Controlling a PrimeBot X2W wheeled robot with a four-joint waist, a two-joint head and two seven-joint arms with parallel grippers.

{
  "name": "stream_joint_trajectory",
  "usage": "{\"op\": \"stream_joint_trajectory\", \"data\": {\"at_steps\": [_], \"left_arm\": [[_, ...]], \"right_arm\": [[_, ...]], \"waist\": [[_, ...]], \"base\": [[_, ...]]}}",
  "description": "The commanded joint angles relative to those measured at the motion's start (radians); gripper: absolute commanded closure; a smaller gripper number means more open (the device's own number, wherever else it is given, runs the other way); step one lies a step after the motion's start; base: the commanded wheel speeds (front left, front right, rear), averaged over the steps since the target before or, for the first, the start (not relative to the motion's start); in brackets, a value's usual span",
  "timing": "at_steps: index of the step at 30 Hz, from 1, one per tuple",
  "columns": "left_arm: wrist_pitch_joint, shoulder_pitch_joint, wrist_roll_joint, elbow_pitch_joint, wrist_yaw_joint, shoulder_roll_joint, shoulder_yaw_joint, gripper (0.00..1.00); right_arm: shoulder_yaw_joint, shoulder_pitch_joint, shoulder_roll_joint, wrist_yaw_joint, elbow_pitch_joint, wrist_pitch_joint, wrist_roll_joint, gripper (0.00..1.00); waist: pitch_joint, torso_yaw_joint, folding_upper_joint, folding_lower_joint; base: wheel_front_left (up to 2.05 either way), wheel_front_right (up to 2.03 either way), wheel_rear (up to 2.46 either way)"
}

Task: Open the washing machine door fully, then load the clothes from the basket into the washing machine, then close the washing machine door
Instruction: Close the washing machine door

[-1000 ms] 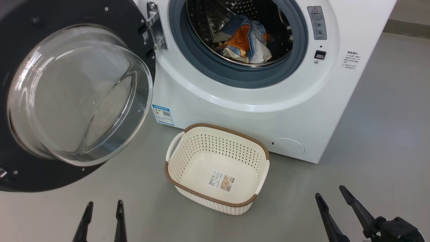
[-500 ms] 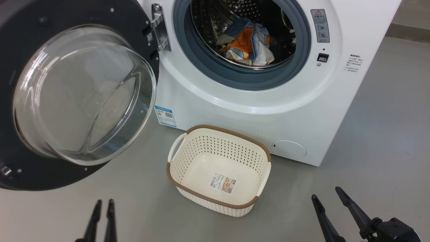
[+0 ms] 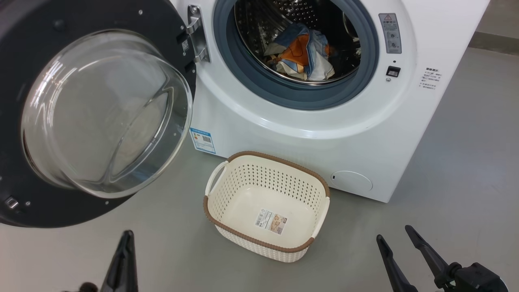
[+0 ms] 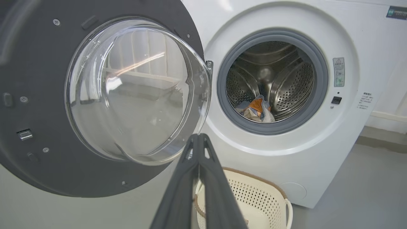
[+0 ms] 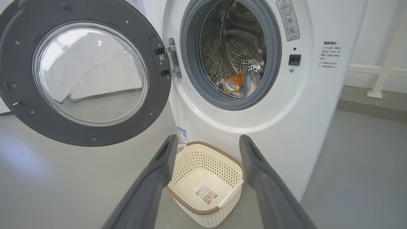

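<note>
Before the washing machine, basket lengthwise along its front.

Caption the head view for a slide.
Door open, clothes in the drum, basket empty; left pincer shut, right pincer open.

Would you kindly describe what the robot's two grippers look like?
Both the left gripper and the right gripper have two long, slim, matt black jaws that taper to pointed tips. Up close in the wrist views they look dark grey, with slotted recesses near the tips. A chunky black knuckle joins the right pair at its base.
</note>
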Motion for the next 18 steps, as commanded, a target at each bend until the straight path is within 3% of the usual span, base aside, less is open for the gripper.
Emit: {"op": "stream_joint_trajectory", "data": {"at_steps": [1,5,10,16,18], "left_arm": [[-0.012,-0.027,-0.040,-0.057,-0.026,-0.018,0.059,1.00],[-0.012,-0.019,-0.183,-0.113,-0.129,-0.099,0.152,1.00],[-0.012,-0.028,-0.395,-0.168,-0.250,-0.154,0.297,1.00],[-0.012,-0.087,-0.654,-0.245,-0.299,-0.168,0.417,1.00],[-0.012,-0.121,-0.741,-0.277,-0.306,-0.146,0.465,1.00]], "right_arm": [[0.015,-0.038,-0.013,0.002,-0.028,-0.002,-0.016,0.00],[0.012,-0.037,-0.016,0.002,-0.034,0.001,-0.016,0.00],[0.010,-0.036,-0.019,0.002,-0.042,0.004,-0.015,0.00],[0.002,-0.033,-0.022,0.002,-0.051,0.008,-0.015,0.00],[-0.003,-0.032,-0.023,0.002,-0.056,0.010,-0.015,0.00]], "waist": [[0.002,0.003,0.0000,0.0000],[0.008,0.007,0.0000,0.0000],[0.015,0.009,0.0000,0.0000],[0.024,0.016,0.0000,0.0000],[0.031,0.021,0.0000,0.0000]], "base": [[0.00,0.00,0.00],[0.00,0.00,0.00],[0.00,0.00,0.00],[0.00,0.00,0.00],[0.00,0.00,0.00]]}}
